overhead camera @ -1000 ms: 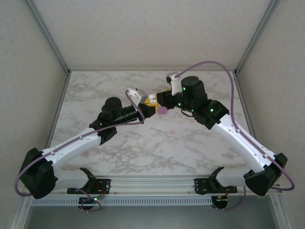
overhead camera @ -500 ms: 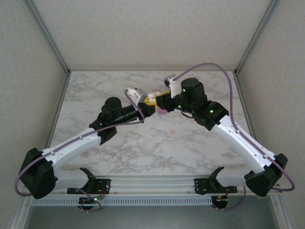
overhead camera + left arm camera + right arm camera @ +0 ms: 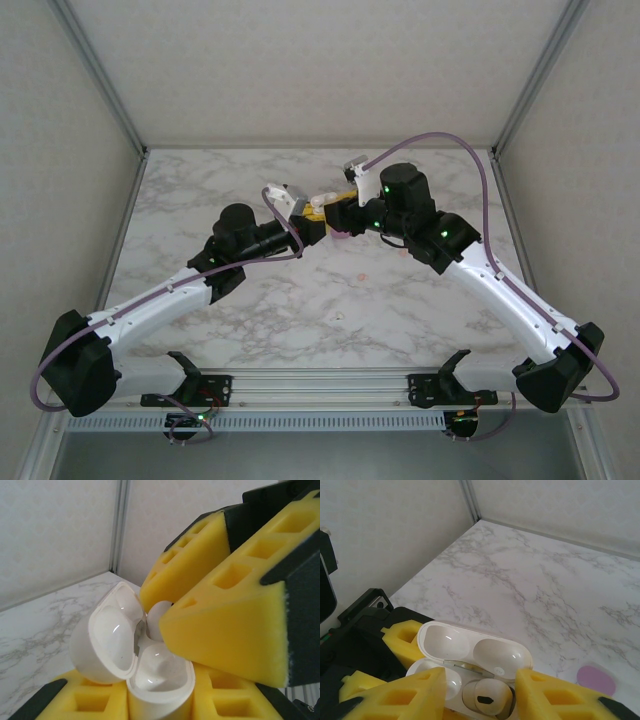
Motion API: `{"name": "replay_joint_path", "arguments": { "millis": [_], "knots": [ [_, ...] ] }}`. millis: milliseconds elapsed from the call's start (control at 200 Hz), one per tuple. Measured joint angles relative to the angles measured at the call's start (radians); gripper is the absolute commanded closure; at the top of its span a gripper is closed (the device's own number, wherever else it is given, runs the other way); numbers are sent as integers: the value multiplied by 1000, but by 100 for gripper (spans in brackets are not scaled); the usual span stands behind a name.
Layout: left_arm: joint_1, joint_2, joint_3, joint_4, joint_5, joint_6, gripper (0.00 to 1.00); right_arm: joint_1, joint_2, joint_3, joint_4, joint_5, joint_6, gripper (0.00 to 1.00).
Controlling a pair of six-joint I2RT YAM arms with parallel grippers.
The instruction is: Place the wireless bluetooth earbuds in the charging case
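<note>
My left gripper (image 3: pixel 312 222) is shut on the base of a white charging case (image 3: pixel 161 680), whose lid (image 3: pixel 107 635) stands open. A white earbud (image 3: pixel 487 696) sits in the case's right well; the left well is bare. My right gripper (image 3: pixel 482 695) hovers just over the case, open, its yellow foam fingers (image 3: pixel 395 692) on either side of the earbud with a gap on the left side. From above, both grippers meet over the case (image 3: pixel 320 206) at mid-table, the right gripper (image 3: pixel 336 212) reaching in from the right.
A purple pebble-shaped case (image 3: pixel 596 680) lies on the marble table (image 3: pixel 530 575) below the grippers. Tiny peach-pink buds (image 3: pixel 355 273) lie loose nearer the arms' bases. Walls and metal frame posts close in the table's back and sides.
The right gripper's jaws have spread apart, releasing the white earbud into the case. The right wrist has edged slightly left toward the case. The left arm has held still.
</note>
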Motion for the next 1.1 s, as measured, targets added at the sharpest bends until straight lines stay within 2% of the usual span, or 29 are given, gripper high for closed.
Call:
{"name": "replay_joint_path", "arguments": {
  "millis": [786, 966, 1101],
  "knots": [
    [0, -11, 0, 5, 0, 21, 97, -6, -13, 34, -34, -5, 142, 34],
    [0, -11, 0, 5, 0, 22, 97, -13, -23, 43, -34, -3, 168, 34],
    [0, -11, 0, 5, 0, 23, 97, -18, -28, 46, -34, 4, 182, 45]
  ]
}}
